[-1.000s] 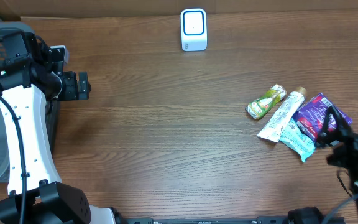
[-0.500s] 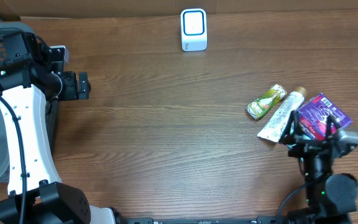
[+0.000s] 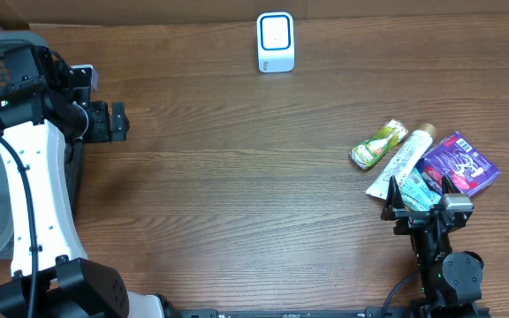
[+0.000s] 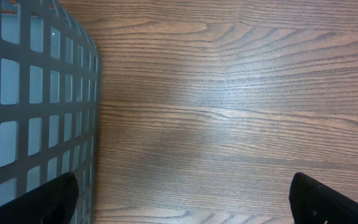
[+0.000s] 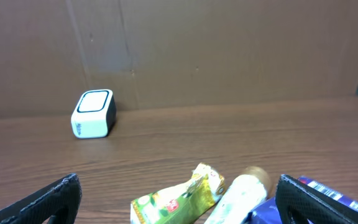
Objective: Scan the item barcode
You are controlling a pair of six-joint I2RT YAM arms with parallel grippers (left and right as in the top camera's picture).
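Jaws wide and empty, the right gripper (image 3: pixel 420 187) hovers at the near end of the white tube (image 3: pixel 400 163), which lies diagonally among packets (image 3: pixel 379 144) on the table's (image 3: pixel 237 194) right side, well apart from the left arm (image 3: pixel 34 203).

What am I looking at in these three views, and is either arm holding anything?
Two robot arms work at a wooden table. The top view looks straight down. The other two come from a camera on each wrist, so the dark shapes in their bottom corners are that arm's own fingers. The left gripper is open and empty beside a grey basket. The right gripper is open and empty by a cluster of items: a green packet, a white tube, a purple packet and a teal packet. The white box at the far edge looks like the barcode scanner.
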